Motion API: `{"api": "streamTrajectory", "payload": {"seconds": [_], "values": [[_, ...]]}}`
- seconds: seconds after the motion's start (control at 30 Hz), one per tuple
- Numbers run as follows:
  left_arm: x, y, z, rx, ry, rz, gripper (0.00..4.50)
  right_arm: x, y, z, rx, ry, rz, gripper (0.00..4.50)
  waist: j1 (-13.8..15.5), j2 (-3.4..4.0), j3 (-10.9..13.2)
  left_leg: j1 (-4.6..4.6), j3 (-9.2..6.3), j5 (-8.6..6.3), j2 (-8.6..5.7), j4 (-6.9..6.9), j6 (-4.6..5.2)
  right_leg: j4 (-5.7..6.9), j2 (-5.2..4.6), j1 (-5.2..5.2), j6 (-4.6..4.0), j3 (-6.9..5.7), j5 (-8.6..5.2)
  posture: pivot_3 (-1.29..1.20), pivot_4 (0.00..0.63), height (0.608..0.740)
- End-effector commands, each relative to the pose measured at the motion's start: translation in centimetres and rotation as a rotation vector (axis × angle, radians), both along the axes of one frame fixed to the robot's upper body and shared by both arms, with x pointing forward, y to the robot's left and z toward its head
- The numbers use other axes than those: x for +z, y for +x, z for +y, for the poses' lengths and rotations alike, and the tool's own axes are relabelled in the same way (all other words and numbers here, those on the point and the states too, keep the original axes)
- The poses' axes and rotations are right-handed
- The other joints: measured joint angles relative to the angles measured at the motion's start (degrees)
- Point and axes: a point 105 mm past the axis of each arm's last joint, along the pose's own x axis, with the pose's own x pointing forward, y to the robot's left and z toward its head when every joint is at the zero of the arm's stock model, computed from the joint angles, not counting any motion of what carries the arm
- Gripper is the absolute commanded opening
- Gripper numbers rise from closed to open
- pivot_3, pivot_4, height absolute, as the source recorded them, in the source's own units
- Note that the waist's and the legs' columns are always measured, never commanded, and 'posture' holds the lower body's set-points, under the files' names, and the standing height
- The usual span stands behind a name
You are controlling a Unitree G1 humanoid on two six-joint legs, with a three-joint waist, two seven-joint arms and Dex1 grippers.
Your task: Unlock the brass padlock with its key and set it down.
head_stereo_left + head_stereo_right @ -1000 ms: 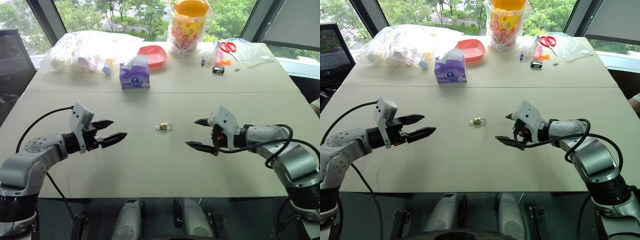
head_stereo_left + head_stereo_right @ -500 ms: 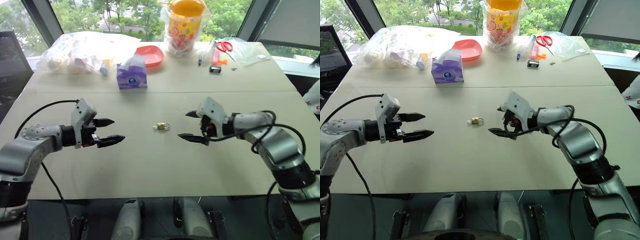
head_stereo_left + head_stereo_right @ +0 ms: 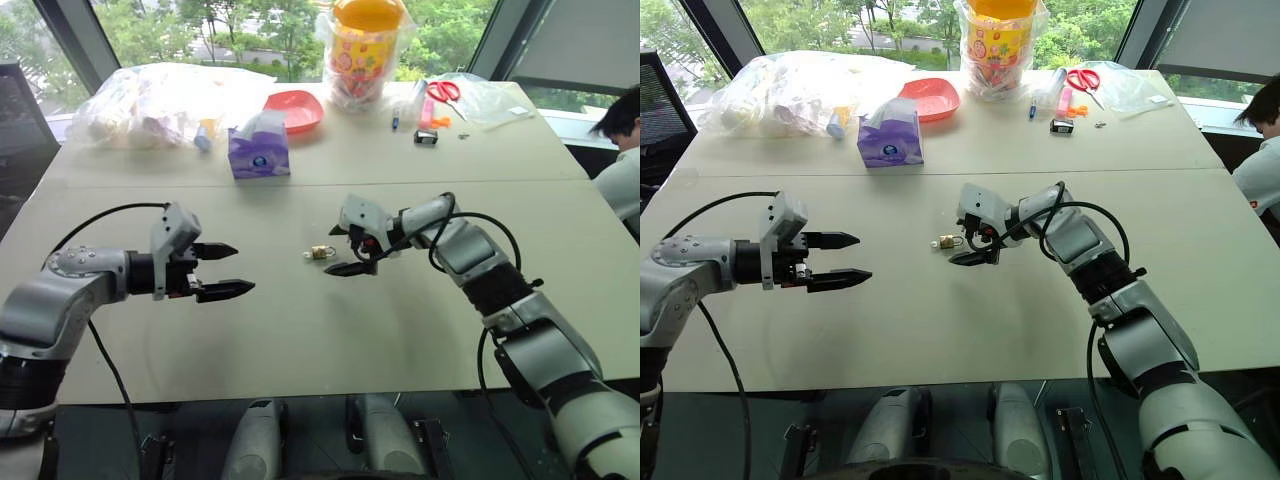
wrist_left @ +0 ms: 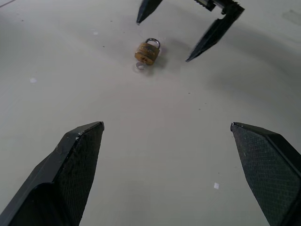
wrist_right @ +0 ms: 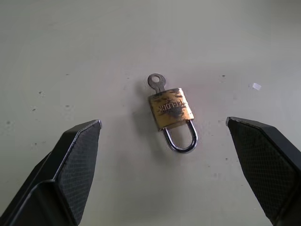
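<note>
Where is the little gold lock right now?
The padlock lies flat on the middle of the table, just in front of the open right gripper; the left gripper is farther off on its other side.

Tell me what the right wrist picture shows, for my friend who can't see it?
A small brass padlock lies flat on a pale table, its silver shackle closed and a small key sticking out of its other end. The right gripper is open, with one black finger on each side of the padlock, not touching it.
</note>
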Motion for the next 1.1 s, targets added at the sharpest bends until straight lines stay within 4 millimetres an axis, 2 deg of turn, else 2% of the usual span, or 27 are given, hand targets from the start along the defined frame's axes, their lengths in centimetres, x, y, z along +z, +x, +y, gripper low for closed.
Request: {"api": "streamTrajectory", "payload": {"seconds": [0.03,0.23,0.27,0.3,0.47,0.5,0.8,1.03,1.1], "values": [[1.3,-0.2,-0.1,0.019,-0.014,-0.064,4.50,1.0,0.9,1.1,0.037,0.001,-0.043,4.45,0.00,0.00,0.00,0.02,0.00,0.00,0.00,0.00,0.00,0.05,0.00,0.00,0.01,0.00,0.01,0.00,0.150,0.740],[1.2,-0.4,0.0,0.047,-0.013,-0.071,4.50,-0.3,1.4,2.1,0.057,-0.025,-0.021,4.45,0.03,0.01,0.00,0.07,0.00,0.00,0.00,0.00,-0.01,0.05,-0.01,0.04,0.08,0.01,0.05,0.00,0.150,0.740],[1.2,-0.4,0.0,0.049,-0.014,-0.072,4.50,-0.6,1.4,2.2,0.061,-0.036,-0.014,3.93,0.01,0.01,0.00,0.07,0.00,0.00,0.00,0.00,-0.01,0.05,-0.01,0.04,0.08,0.01,0.05,0.00,0.150,0.740],[1.3,-0.5,-0.1,0.051,-0.015,-0.075,4.50,-0.9,1.4,2.1,0.072,-0.053,-0.012,3.66,-0.04,0.01,0.00,0.08,0.01,0.00,0.00,0.00,-0.01,0.05,-0.01,0.05,0.08,0.01,0.05,0.00,0.150,0.740],[1.3,-0.5,0.1,0.072,-0.019,-0.080,4.50,-1.5,1.3,1.1,0.099,-0.106,-0.032,1.01,-0.02,0.01,0.00,0.25,0.00,0.00,0.00,-0.01,-0.01,0.06,-0.01,0.22,0.04,0.01,0.03,0.00,0.150,0.740],[1.3,-0.5,0.1,0.073,-0.020,-0.079,4.50,-1.6,1.2,0.9,0.105,-0.114,-0.039,0.68,0.08,0.01,0.00,0.27,0.00,0.01,0.00,-0.01,-0.02,0.06,-0.01,0.23,-0.02,0.01,0.00,0.00,0.150,0.740],[1.1,0.2,-0.4,0.065,-0.032,-0.085,4.50,-1.5,1.2,0.9,0.074,-0.076,-0.079,0.70,0.14,0.01,0.00,0.34,-0.04,0.03,-0.03,0.00,-0.05,0.06,-0.03,0.35,-0.07,0.01,-0.03,0.00,0.150,0.740],[1.2,0.9,-0.9,0.044,-0.034,-0.094,4.50,-2.1,1.6,0.7,0.015,-0.069,-0.081,4.15,0.03,0.01,0.00,0.38,-0.02,0.03,-0.04,0.00,-0.06,0.06,-0.03,0.39,-0.06,0.01,-0.02,0.00,0.150,0.740],[1.2,1.0,-0.9,0.044,-0.031,-0.097,4.50,-1.9,1.7,0.4,0.008,-0.072,-0.082,4.15,0.02,0.01,0.00,0.38,-0.03,0.03,-0.03,-0.01,-0.06,0.06,-0.02,0.38,-0.03,0.00,-0.01,0.00,0.150,0.740]]}}
